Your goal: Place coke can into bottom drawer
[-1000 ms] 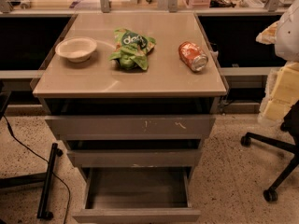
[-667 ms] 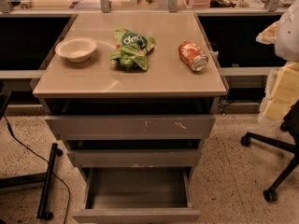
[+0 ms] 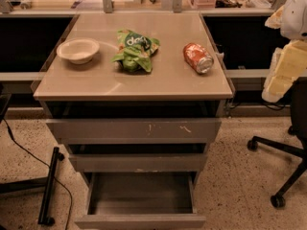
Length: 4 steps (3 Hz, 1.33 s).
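Bottom drawer [image 3: 139, 193]: pulled open, low and left of the gripper, its front cut by the frame edge. Interior dim.
Floor [image 3: 240, 176]: speckled. A chair base [image 3: 280, 162] stands below the gripper.
Coke can [image 3: 198, 58]: lies on its side on the tan tabletop [image 3: 96, 80], left of the gripper and apart from it. White markings unreadable.
Bag [image 3: 135, 50]: green, further left. White lettering not legible.
Bowl [image 3: 77, 50]: furthest left.
Gripper [image 3: 292, 13]: pale, at the upper right edge, cut off. Released or clenched: released.
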Available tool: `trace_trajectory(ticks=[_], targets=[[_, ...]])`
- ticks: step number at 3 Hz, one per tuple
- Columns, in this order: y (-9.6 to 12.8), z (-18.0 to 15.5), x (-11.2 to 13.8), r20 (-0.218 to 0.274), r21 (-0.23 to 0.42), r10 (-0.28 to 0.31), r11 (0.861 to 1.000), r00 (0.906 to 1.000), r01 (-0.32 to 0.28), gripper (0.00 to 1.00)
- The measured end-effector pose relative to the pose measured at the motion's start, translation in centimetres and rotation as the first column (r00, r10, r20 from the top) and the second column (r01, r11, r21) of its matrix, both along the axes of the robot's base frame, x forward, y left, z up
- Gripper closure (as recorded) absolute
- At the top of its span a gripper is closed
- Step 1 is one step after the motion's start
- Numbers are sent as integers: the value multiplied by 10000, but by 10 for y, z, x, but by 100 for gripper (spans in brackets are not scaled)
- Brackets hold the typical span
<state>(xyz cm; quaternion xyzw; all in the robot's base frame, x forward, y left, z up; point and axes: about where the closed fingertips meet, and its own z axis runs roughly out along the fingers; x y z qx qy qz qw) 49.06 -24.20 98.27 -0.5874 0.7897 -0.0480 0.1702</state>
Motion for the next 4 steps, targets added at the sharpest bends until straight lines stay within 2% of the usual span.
trace_trajectory(ticks=[1,2,3,4], targets=[[-9,7,53,189,169,-6,9999,9998,3,0],[-9,-7,105,-139,585,-112,9982,9998,120,0],[0,-22,149,-250,1367,-229,9903,9994,262,0],[1,-18,165,158,1534,-278,9879,9995,250,0]])
